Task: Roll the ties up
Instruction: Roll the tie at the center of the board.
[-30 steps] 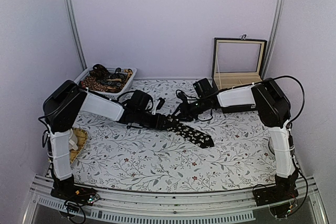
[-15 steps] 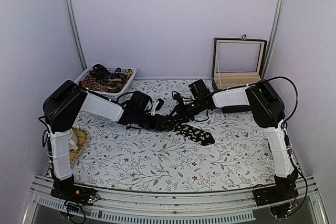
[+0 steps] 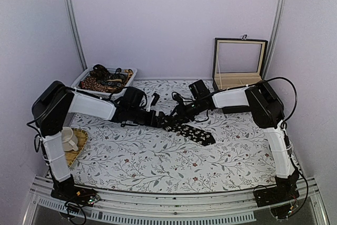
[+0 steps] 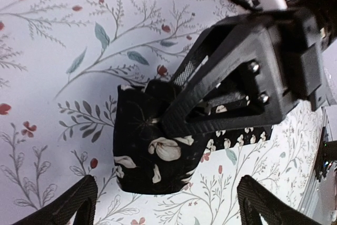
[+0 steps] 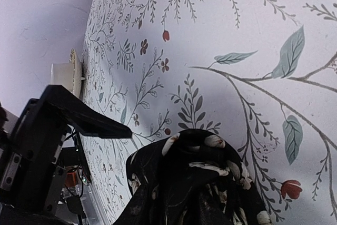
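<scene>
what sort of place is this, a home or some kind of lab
Most likely a robot test booth, not a home: two arms bolted to a metal rail at the table's near edge, plain walls closing it in, and props: a black tie, a basket of ties, an open box.

A black tie [image 4: 152,154] printed with pale flowers lies on a white surface [image 4: 58,51] patterned with grey-green leaf sprigs and small red blossoms. The tie's end is bunched into a thick fold at the centre, and a narrower strip runs off toward 3 o'clock. The right claw [image 4: 179,117], black and angular, reaches in from 2 o'clock and its tip touches the top of the fold. Whether it pinches the cloth cannot be told. The left claw [image 4: 166,185] is spread wide, its dark fingers [image 4: 73,206] at 7 and 5 o'clock, clear of the fold.
</scene>
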`<state>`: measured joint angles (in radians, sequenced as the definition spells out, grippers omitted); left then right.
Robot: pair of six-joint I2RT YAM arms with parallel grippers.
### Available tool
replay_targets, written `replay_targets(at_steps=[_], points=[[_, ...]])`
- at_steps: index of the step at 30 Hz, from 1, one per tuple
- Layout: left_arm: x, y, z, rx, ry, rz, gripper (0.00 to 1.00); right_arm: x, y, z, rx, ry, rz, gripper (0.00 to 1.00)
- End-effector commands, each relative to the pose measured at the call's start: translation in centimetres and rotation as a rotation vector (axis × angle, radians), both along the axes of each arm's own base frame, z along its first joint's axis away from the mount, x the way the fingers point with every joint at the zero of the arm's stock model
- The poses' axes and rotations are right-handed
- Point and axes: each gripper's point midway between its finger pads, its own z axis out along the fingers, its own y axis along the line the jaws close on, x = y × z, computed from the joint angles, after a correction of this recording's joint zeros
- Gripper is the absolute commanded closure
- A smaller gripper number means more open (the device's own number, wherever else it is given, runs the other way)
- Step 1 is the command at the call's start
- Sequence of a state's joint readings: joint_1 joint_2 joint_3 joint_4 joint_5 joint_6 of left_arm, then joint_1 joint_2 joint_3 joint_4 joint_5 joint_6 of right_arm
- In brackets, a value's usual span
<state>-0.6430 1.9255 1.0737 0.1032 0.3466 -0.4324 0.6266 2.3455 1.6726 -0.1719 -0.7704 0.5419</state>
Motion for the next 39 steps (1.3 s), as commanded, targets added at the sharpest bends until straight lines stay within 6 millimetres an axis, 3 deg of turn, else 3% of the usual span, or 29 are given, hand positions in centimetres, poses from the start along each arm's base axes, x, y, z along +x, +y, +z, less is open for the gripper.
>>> replay_targets(at_steps=[1, 4, 8, 12, 17, 30, 39], points=[[1.1, 1.2, 1.3, 0.034, -0.067, -0.014, 0.00, -0.3, -0.4, -4.4, -0.038, 0.060, 0.018, 0.74], [0.9, 0.3, 0.3, 0.059, -0.066, -0.104, 0.00, -0.4, -0.2, -4.0, -0.018, 0.062, 0.035, 0.75], [0.9, -0.1, -3.1, 0.117, -0.010, -0.177, 0.00, -0.5, 0.1, -3.7, 0.007, 0.069, 0.059, 0.75], [0.6, -0.7, -4.1, 0.096, 0.019, -0.228, 0.00, -0.7, 0.4, -3.5, 0.030, 0.075, 0.084, 0.75], [0.3, -1.1, -4.4, 0.069, 0.033, -0.266, 0.03, -1.0, 0.7, -3.1, 0.068, 0.087, 0.112, 0.75], [-0.5, -1.8, -4.9, 0.026, 0.117, -0.301, 0.32, -2.0, 1.3, -2.7, 0.116, 0.117, 0.157, 0.76], [-0.5, -2.1, -4.6, 0.007, 0.143, -0.298, 0.45, -2.8, 1.9, -3.4, 0.095, 0.134, 0.180, 0.75]])
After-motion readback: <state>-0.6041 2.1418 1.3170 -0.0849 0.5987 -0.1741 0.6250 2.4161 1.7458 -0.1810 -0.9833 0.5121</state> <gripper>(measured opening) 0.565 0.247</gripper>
